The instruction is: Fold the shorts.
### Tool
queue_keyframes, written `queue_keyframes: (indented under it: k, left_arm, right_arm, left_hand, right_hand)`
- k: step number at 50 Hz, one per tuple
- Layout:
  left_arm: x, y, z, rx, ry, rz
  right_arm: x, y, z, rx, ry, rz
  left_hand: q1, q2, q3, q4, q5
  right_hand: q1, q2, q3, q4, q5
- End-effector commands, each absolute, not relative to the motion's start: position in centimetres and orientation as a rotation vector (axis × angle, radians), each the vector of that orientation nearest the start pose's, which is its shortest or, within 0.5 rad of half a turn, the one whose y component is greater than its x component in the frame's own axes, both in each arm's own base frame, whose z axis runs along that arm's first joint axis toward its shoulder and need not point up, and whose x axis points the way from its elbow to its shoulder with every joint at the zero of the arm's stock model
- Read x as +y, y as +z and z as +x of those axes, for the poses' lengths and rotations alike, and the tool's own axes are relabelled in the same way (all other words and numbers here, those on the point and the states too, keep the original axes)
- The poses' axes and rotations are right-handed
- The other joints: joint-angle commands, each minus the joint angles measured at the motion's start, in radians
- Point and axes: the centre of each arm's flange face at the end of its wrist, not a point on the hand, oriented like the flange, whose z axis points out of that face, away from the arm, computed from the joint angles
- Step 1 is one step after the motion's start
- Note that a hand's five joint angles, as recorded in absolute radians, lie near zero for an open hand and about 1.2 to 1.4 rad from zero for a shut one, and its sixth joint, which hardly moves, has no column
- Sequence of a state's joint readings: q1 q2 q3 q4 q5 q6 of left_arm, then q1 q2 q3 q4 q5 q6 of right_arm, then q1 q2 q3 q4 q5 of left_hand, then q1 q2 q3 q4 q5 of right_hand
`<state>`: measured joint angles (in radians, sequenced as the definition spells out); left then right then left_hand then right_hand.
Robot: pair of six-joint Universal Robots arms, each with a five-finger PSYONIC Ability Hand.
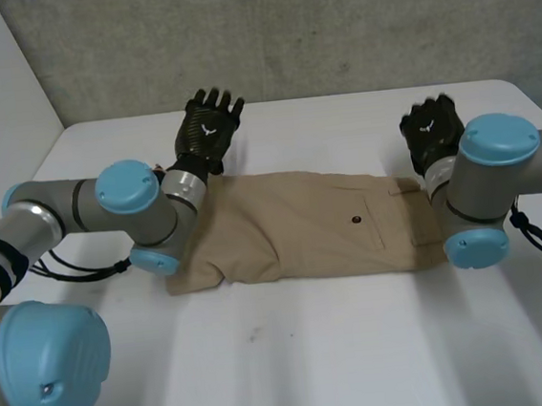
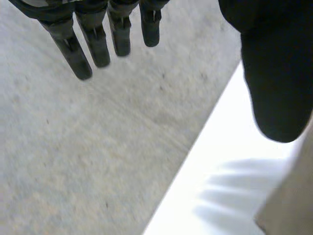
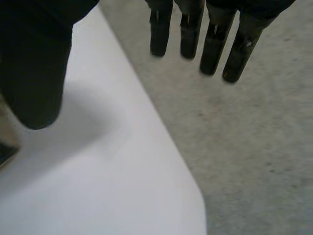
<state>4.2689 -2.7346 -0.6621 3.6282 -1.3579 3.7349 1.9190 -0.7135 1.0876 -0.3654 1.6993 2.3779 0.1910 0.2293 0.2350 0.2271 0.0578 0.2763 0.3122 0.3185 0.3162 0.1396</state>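
The tan shorts point(image 1: 302, 224) lie flat across the middle of the white table point(image 1: 295, 354), a dark button on a back pocket facing up. My left hand point(image 1: 209, 132) is raised just beyond the shorts' left end, fingers point(image 2: 93, 44) straight and spread, thumb point(image 2: 274, 73) apart, holding nothing. A corner of the tan cloth point(image 2: 293, 196) sits below its thumb. My right hand point(image 1: 432, 135) hovers over the far corner of the shorts' right end. Its fingers point(image 3: 215, 44) are straight and empty, with a sliver of cloth point(image 3: 5, 147) beside the thumb point(image 3: 34, 73).
A grey concrete wall point(image 1: 283, 29) rises behind the table's far edge. Both hands are near that edge, and the table's rounded far right corner point(image 3: 195, 196) lies beyond my right hand. My arms flank the shorts at both ends.
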Motion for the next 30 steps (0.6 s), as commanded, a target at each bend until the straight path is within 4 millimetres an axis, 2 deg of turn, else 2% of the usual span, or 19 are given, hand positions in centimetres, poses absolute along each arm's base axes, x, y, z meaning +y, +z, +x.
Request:
queue_keyframes:
  k: [1, 3, 6, 10, 11, 13, 17, 18, 21, 25, 30]
  left_arm:
    - [-39.6, 17.0, -36.3, 1.465, -2.546, 1.173]
    - [-39.0, 17.8, -35.9, 1.463, -2.547, 1.166]
    - [-38.5, 18.1, -35.4, 1.489, -2.529, 1.167]
    - [-37.0, 18.8, -34.1, 1.571, -2.47, 1.164]
    - [-36.4, 19.2, -33.0, 1.624, -2.429, 1.144]
    - [-35.5, 19.3, -32.1, 1.696, -2.376, 1.133]
    - [-32.7, 18.5, -30.5, 1.947, -2.242, 1.105]
    - [-32.1, 18.3, -30.2, 2.001, -2.219, 1.096]
    - [-30.0, 17.5, -29.1, 2.231, -2.127, 1.027]
    - [-28.1, 16.5, -28.0, 2.422, -2.048, 0.947]
    - [-27.1, 16.2, -27.5, 2.465, -2.023, 0.932]
  right_arm:
    - [-38.6, 20.2, 26.5, 2.163, -2.499, -0.945]
    - [-37.6, 21.7, 26.4, 2.116, -2.476, -0.911]
    - [-35.8, 22.4, 26.5, 2.086, -2.361, -0.956]
    - [-34.2, 22.1, 25.6, 2.135, -2.174, -0.977]
    - [-33.9, 21.9, 25.2, 2.16, -2.13, -0.972]
    - [-33.5, 21.6, 24.6, 2.202, -2.051, -0.956]
    - [-31.8, 20.3, 23.3, 2.314, -1.824, -0.901]
    - [-31.2, 19.3, 22.8, 2.357, -1.738, -0.894]
    - [-30.5, 17.7, 22.0, 2.381, -1.645, -0.899]
    - [-30.6, 16.4, 20.9, 2.386, -1.64, -0.875]
    - [-31.1, 14.6, 20.7, 2.364, -1.672, -0.875]
  left_hand:
    - [-0.016, -0.055, -0.06, -0.053, -0.058]
    - [-0.016, -0.055, -0.06, -0.053, -0.058]
    - [-0.016, -0.055, -0.06, -0.053, -0.058]
    - [-0.016, -0.055, -0.06, -0.053, -0.058]
    - [-0.016, -0.055, -0.06, -0.053, -0.058]
    - [-0.016, -0.055, -0.06, -0.053, -0.058]
    - [-0.016, -0.055, -0.06, -0.053, -0.058]
    - [-0.016, -0.055, -0.06, -0.053, -0.058]
    - [-0.016, -0.055, -0.06, -0.053, -0.058]
    - [-0.016, -0.055, -0.06, -0.053, -0.058]
    - [-0.016, -0.055, -0.06, -0.053, -0.058]
  right_hand:
    - [-0.102, -0.138, -0.144, -0.142, -0.14]
    - [-0.102, -0.138, -0.144, -0.142, -0.14]
    - [-0.102, -0.138, -0.144, -0.142, -0.14]
    - [-0.098, -0.133, -0.14, -0.137, -0.135]
    - [-0.086, -0.122, -0.128, -0.126, -0.124]
    - [-0.056, -0.092, -0.099, -0.096, -0.094]
    - [0.026, -0.01, -0.016, -0.014, -0.012]
    - [0.049, 0.013, 0.007, 0.009, 0.011]
    - [0.102, 0.066, 0.06, 0.062, 0.064]
    - [0.114, 0.078, 0.072, 0.074, 0.076]
    - [0.14, 0.104, 0.098, 0.1, 0.102]
